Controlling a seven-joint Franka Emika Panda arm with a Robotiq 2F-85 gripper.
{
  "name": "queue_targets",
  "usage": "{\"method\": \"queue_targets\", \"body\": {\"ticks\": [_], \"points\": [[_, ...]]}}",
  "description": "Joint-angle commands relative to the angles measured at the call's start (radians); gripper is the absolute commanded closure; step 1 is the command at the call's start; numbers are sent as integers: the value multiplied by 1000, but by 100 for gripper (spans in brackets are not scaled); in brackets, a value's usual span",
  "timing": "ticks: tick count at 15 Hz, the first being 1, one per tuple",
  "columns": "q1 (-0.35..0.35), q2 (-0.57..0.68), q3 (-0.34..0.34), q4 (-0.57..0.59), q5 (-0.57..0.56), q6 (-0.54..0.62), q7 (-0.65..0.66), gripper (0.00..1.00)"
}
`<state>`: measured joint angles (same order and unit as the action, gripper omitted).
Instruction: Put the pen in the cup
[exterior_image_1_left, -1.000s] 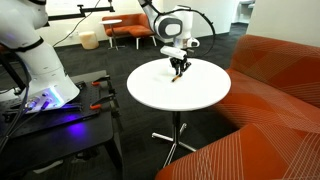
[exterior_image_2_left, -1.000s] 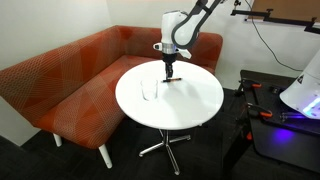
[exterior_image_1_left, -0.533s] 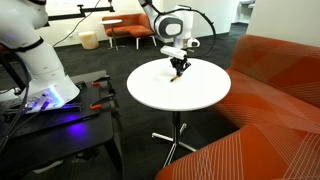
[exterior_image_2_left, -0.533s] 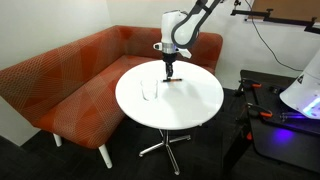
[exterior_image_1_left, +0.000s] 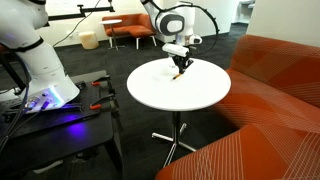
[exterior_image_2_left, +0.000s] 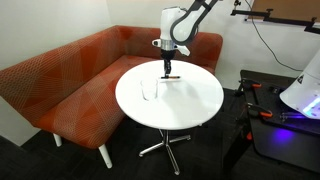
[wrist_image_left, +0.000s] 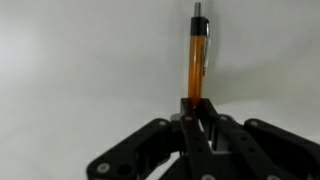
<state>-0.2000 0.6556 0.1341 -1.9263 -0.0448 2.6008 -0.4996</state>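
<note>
My gripper (wrist_image_left: 198, 108) is shut on the orange-brown barrel of the pen (wrist_image_left: 196, 60), whose dark end sticks out past the fingertips. In both exterior views the gripper (exterior_image_1_left: 180, 63) (exterior_image_2_left: 169, 66) hangs over the far part of the round white table (exterior_image_1_left: 190, 95) (exterior_image_2_left: 190, 105), with the pen (exterior_image_1_left: 178, 72) (exterior_image_2_left: 169, 74) roughly level just above the tabletop. The clear cup (exterior_image_2_left: 148, 90) stands upright on the table, a short way to the side of the gripper. I cannot make out the cup in the wrist view.
An orange sofa (exterior_image_2_left: 60, 85) (exterior_image_1_left: 275, 100) curves around the table. My own arm's base with cables and a lit platform (exterior_image_1_left: 40, 90) (exterior_image_2_left: 295, 100) stands beside the table. Chairs (exterior_image_1_left: 125, 28) stand in the background.
The gripper has risen a little with the pen held in it, so the pen tip is off the tabletop. The cup has not moved.
</note>
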Motion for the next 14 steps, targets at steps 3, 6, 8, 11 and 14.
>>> {"method": "queue_targets", "body": {"ticks": [3, 6, 8, 11, 14], "points": [[-4, -85, 3, -2, 53, -147, 30, 97], [9, -128, -6, 1, 70, -239, 43, 97], [11, -158, -5, 5, 92, -303, 37, 97], [14, -206, -11, 19, 130, -407, 35, 97], [15, -236, -23, 29, 156, -451, 28, 97]]}}
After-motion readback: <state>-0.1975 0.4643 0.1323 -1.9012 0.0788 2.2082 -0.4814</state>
